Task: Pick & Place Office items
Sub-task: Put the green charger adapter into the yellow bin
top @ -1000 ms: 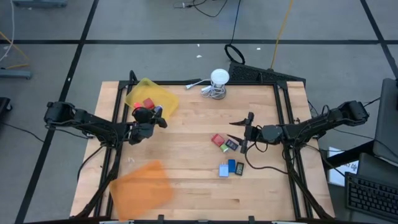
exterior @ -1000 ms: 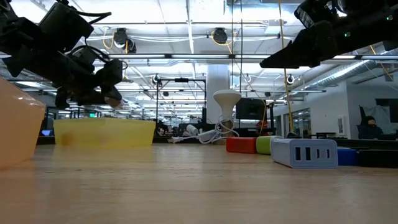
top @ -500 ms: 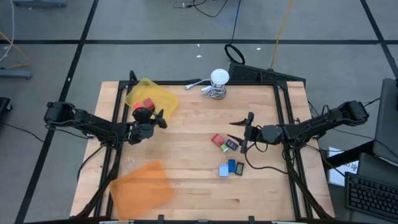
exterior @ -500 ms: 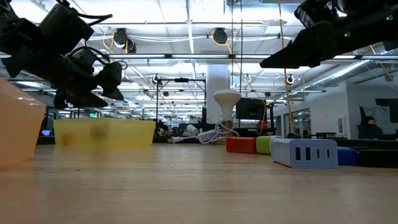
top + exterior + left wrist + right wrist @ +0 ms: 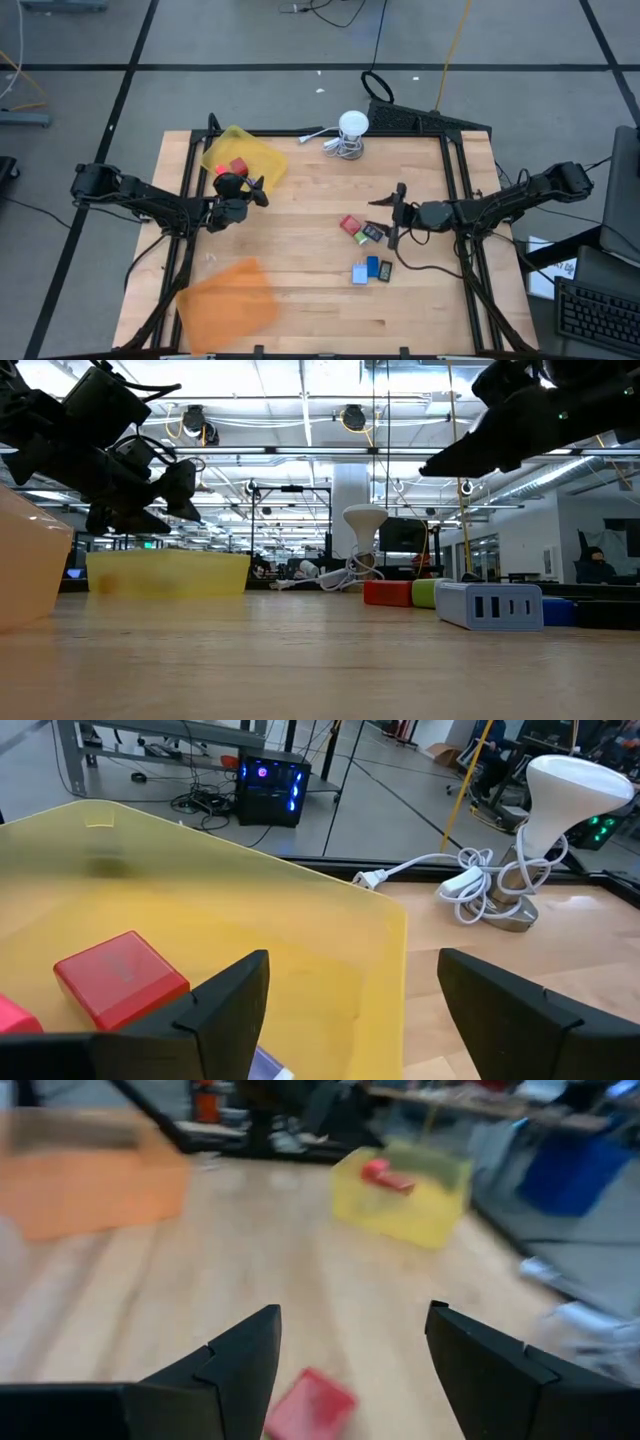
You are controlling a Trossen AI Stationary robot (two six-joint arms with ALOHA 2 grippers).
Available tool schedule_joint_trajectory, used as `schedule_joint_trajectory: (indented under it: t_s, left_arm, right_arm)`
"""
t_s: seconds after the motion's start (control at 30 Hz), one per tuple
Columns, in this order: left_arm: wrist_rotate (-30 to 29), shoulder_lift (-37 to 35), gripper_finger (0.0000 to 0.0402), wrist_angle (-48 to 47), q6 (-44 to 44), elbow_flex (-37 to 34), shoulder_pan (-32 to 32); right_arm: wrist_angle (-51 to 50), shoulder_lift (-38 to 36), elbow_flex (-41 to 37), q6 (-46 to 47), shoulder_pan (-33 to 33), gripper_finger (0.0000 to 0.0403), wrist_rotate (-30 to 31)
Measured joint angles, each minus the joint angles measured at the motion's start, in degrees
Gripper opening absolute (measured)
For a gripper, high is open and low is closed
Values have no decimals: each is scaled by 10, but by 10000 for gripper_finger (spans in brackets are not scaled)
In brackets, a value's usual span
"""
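Observation:
The yellow tray stands at the table's far left with two red pieces in it; the left wrist view shows one red block lying flat on the tray floor. My left gripper hangs open above the tray's near right side, fingers empty. A pale piece shows below them. At centre right lie the other office items: a red, a green and a dark piece, and nearer, blue and dark ones. My right gripper hovers open beside the red piece.
An orange tray sits at the near left. A white round object with a coiled cable stands at the far edge. Bare wood lies between the trays and the pieces.
My left gripper has opened wider above the yellow tray while staying in place. A dark blur showed inside the tray half a second ago and is gone now. My right gripper has turned a little where it hangs.

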Motion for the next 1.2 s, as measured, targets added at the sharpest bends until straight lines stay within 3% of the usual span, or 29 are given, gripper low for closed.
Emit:
schedule_joint_trajectory:
  t_s: [0.2,0.53,0.83,1.2]
  left_arm:
    - [0,0,294,2,-5,0,0]
    - [5,0,294,13,-3,0,11]
    - [25,0,294,11,2,0,11]
    - [26,0,294,11,-1,0,11]
  right_arm:
    - [-114,31,28,97,3,240,-60]
    - [-268,207,148,207,10,240,-96]
    - [-358,313,232,196,10,240,-103]
    - [-374,322,232,124,-3,240,-99]
